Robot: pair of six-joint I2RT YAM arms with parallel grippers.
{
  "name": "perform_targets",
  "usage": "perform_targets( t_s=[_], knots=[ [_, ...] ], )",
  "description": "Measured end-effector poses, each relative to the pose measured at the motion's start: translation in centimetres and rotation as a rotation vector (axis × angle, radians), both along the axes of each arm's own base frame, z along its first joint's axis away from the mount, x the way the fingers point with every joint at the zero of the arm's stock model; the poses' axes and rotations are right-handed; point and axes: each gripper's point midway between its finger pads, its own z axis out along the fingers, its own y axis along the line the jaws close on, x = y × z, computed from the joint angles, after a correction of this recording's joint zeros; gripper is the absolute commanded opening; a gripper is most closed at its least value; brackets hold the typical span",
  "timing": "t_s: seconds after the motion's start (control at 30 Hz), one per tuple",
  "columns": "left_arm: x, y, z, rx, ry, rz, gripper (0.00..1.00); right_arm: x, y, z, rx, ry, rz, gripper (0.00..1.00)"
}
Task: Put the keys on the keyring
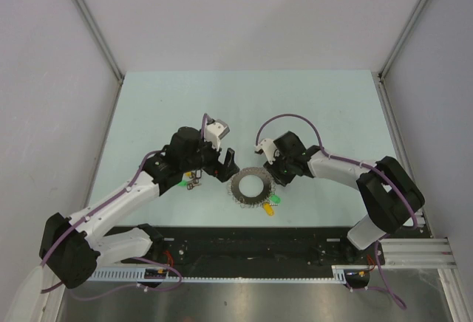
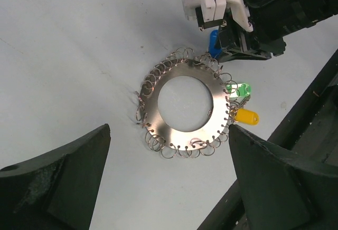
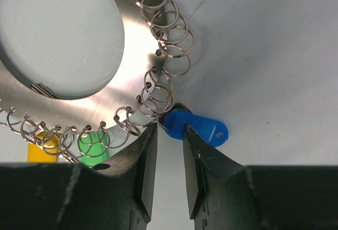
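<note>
The keyring (image 1: 240, 189) is a flat silver ring fringed with small split rings, lying on the table between the arms; it also shows in the left wrist view (image 2: 179, 135) and the right wrist view (image 3: 132, 77). A green tag (image 2: 243, 89) and a yellow tag (image 2: 246, 116) sit at its near-right rim. A blue-tagged key (image 3: 198, 126) lies at its rim. My right gripper (image 3: 170, 135) stands over the blue tag's ring end, jaws a narrow gap apart, one tip covering part of the tag. My left gripper (image 2: 169, 177) is wide open and empty, left of the keyring. Another green-tagged key (image 1: 185, 182) lies under the left arm.
The black base rail (image 1: 244, 242) runs along the table's near edge, close in front of the yellow tag (image 1: 270, 208). Grey walls with metal posts (image 1: 96, 34) enclose the table on the left, right and far sides.
</note>
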Motion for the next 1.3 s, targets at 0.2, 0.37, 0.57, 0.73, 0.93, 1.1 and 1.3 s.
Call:
perform_targets(
  t_s=[0.2, 0.37, 0.57, 0.73, 0.93, 1.1, 1.3],
  knots=[
    [-0.1, -0.1, 0.0, -0.003, 0.003, -0.006, 0.97, 0.4, 0.7, 0.1, 0.012, -0.025, 0.02, 0.34],
    [-0.2, -0.2, 0.0, -0.006, 0.006, -0.014, 0.97, 0.4, 1.1, 0.1, 0.014, -0.038, 0.041, 0.34],
    [-0.4, -0.3, -0.1, -0.009, 0.013, -0.024, 0.97, 0.4, 1.3, 0.2, 0.017, -0.046, 0.051, 0.13],
    [-0.5, -0.6, -0.5, -0.007, 0.023, -0.033, 0.97, 0.4, 1.3, 0.2, 0.016, -0.046, 0.047, 0.0],
    [-0.7, -1.6, -0.9, -0.016, 0.038, -0.052, 0.97, 0.3, 1.3, 0.2, 0.028, -0.031, 0.026, 0.0],
    [-1.2, -3.2, -1.5, -0.037, 0.054, -0.075, 0.97, 0.3, 1.1, 0.8, 0.054, -0.01, -0.033, 0.0],
    [-1.4, -4.9, -3.4, -0.05, 0.081, -0.079, 0.95, 0.7, -0.1, 2.0, 0.099, 0.018, -0.17, 0.05]
  ],
)
